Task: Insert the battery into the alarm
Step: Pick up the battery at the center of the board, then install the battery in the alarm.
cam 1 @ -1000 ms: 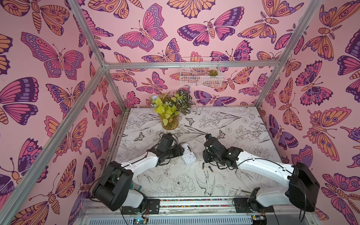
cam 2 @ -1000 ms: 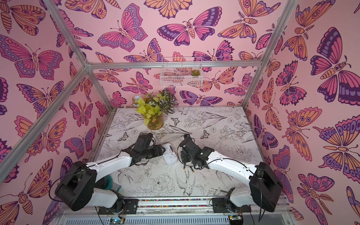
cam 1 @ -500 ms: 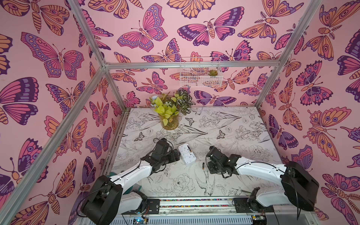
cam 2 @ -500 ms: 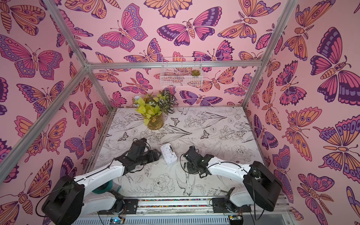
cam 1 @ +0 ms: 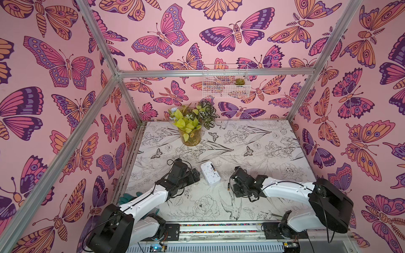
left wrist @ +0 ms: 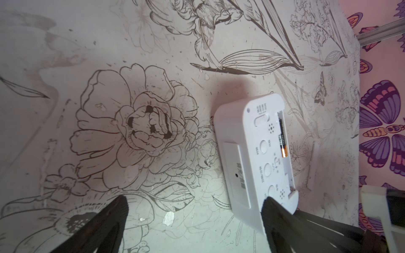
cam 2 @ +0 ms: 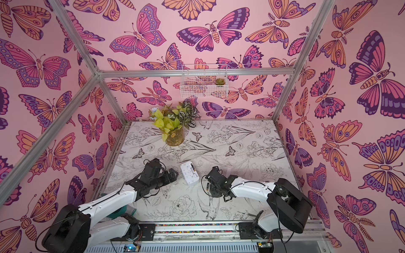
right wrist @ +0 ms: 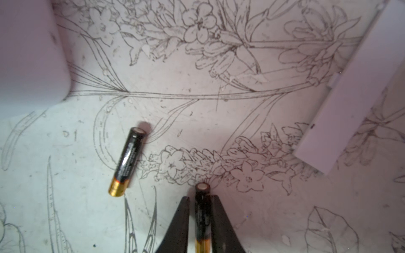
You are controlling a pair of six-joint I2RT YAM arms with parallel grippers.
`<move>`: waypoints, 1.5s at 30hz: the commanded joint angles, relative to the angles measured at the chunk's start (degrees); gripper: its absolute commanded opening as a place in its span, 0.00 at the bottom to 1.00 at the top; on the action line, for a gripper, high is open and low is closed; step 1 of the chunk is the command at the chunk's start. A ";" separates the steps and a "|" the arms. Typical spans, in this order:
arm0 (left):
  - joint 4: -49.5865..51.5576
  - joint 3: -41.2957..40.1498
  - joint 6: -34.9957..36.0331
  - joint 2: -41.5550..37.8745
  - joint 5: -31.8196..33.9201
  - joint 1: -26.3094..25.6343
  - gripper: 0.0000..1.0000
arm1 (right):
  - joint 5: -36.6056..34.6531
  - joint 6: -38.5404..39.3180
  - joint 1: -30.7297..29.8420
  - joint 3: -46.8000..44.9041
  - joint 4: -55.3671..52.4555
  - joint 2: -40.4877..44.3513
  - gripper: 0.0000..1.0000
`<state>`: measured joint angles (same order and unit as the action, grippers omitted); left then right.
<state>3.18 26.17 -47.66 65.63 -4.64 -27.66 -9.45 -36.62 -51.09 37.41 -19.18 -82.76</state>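
My two arms reach in from either side over the flower-printed desk [cam 1: 252,140], where the alarm [cam 1: 210,173] lies back up near the middle, between my wrists. My left jaws stand spread wide and hold nothing, just beside the alarm's near end. My right jaws stand part open around the battery [right wrist: 202,214], which lies lengthwise between the fingers [right wrist: 179,225] with its flat end poking past the tips, a little apart from the alarm; whether it rests on the desk or hangs clear I cannot tell. I judge the alarm a light, hollow, rigid plastic shell that would skate across the desk if pushed, so it wants bracing by its long edges, clear of the slot. The battery I take for a small, stiff, smooth-skinned cylinder, dense for its size and apt to roll or swivel in a pinch. The middle of the barrel is the place to hold, with the ends left free for the contacts. Both top views give the layout but render the cells as mere specks. Only the left wrist view looks into the open slot [left wrist: 287,175], showing a seated cell [left wrist: 282,142] in one part and the rest seemingly bare. Whether my left fingertip [left wrist: 276,214] touches the alarm's corner I cannot tell. The right wrist view shows the battery between my right jaws, a loose battery [right wrist: 128,162] on the desk beside it, and a flat white panel [right wrist: 355,94], probably the slot's cover.
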 commanded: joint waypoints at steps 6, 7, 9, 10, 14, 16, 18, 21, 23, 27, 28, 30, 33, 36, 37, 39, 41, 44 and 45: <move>-1.99 -3.56 0.03 -4.55 -0.76 2.28 1.00 | 0.73 -4.35 -2.38 -1.59 -3.06 -0.51 0.20; -2.48 -3.68 -0.23 -4.63 -1.21 2.46 1.00 | 0.58 -4.63 -2.64 -1.88 -2.99 -0.03 0.21; -2.90 -3.64 -0.32 -4.49 -2.18 2.61 1.00 | 0.45 -5.08 -3.08 -2.41 -3.13 0.62 0.23; -2.77 -3.36 -0.50 -4.06 -2.58 2.69 1.00 | 0.32 -5.21 -3.39 -2.64 -3.23 0.70 0.23; -2.17 -2.22 -0.59 -1.56 -3.74 2.78 0.99 | -0.02 -5.81 -4.42 -2.85 -3.31 -0.16 0.22; -2.19 -1.90 -0.59 -0.73 -3.79 2.83 0.97 | -0.59 -6.00 -5.27 -2.86 -3.55 -0.62 0.21; -2.21 -1.75 -0.51 -0.21 -3.96 2.78 0.96 | -1.11 -6.01 -5.85 -2.62 -3.82 -1.20 0.18; -2.08 -1.31 0.10 0.10 -4.23 2.86 0.96 | -1.50 -5.75 -6.13 -1.74 -4.46 -1.79 0.12; -1.71 -0.98 0.11 0.03 -3.89 2.86 0.96 | -1.83 -5.45 -6.13 -1.34 -4.63 -1.21 0.07; -1.56 -0.22 0.84 0.24 -4.44 2.85 0.96 | -2.89 -2.87 -6.13 0.70 -5.95 1.61 0.05; -1.60 0.14 1.18 0.53 -4.84 2.87 0.96 | -3.15 -1.73 -6.05 2.08 -6.82 2.27 0.04; -1.53 1.15 2.11 1.50 -6.45 2.87 0.96 | -3.24 0.94 -5.67 5.01 -8.17 2.84 0.04; -1.75 2.87 3.52 3.61 -9.38 2.87 0.95 | -0.45 5.07 -3.85 10.58 -9.60 2.14 0.04; -3.22 3.92 3.97 5.82 -12.37 2.85 0.92 | 4.12 8.20 -1.97 16.48 -9.56 -0.28 0.04; -3.89 4.20 4.04 6.58 -13.40 2.83 0.91 | 5.75 9.06 -1.66 18.77 -9.68 -1.48 0.04; -4.36 4.88 4.39 8.60 -14.63 2.83 0.89 | 7.69 10.49 -1.64 23.02 -10.49 -4.38 0.04; -5.05 5.42 4.58 9.90 -15.25 2.82 0.87 | 9.13 11.75 -1.64 26.92 -11.47 -6.88 0.03; -5.55 5.90 5.07 10.93 -15.65 2.87 0.85 | 9.55 12.82 -1.68 30.76 -13.04 -12.17 0.03; -5.69 5.91 5.11 11.09 -15.70 2.81 0.84 | 9.13 13.07 -1.64 31.75 -14.09 -13.18 0.03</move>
<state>-1.41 30.92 -43.94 76.16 -18.50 -25.12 -1.96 -26.48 -52.86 66.76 -28.18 -92.77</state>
